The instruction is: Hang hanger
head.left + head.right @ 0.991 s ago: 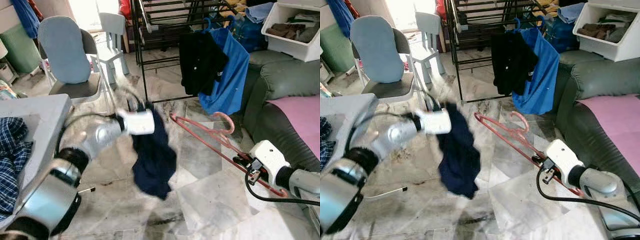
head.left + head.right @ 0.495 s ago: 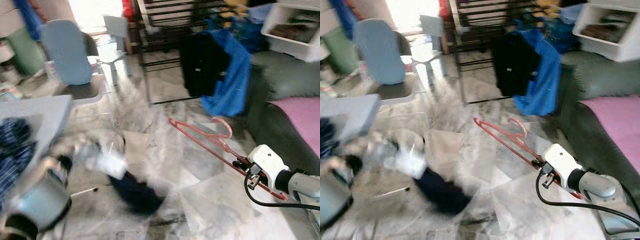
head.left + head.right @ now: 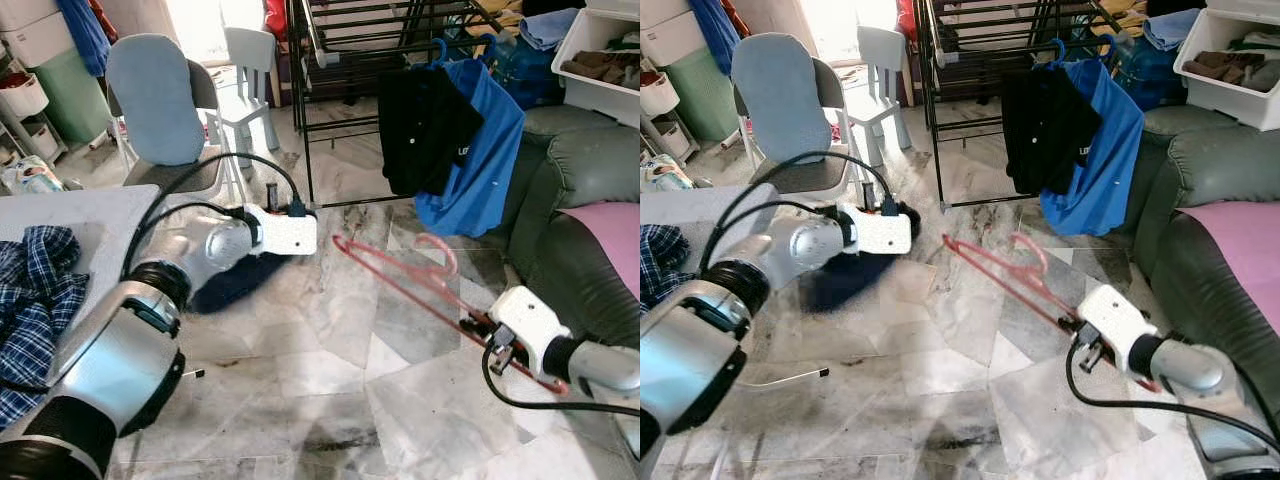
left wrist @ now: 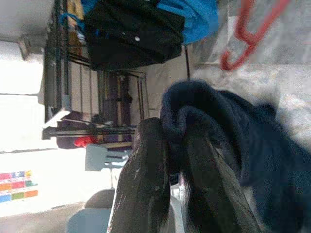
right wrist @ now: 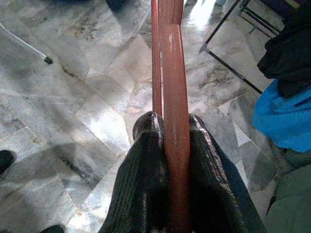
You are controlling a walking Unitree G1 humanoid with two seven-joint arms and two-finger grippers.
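Beyond the sofa, white bin point(image 3: 600, 70) holds folded clothes point(image 3: 598, 66).

You stand on a marble floor point(image 3: 330, 340). A padded chair point(image 3: 160, 110) sits by a black drying rack point(image 3: 350, 50); a green sofa point(image 3: 570, 200) flanks you; daylight enters behind.

The navy garment point(image 3: 232, 280) is blurring and hiding partly behind the left arm point(image 3: 190, 262). The red hanger point(image 3: 420, 290) is disappearing behind the right wrist casing point(image 3: 528, 325). The checked shirt point(image 3: 30, 300) is running off the frame's edge.
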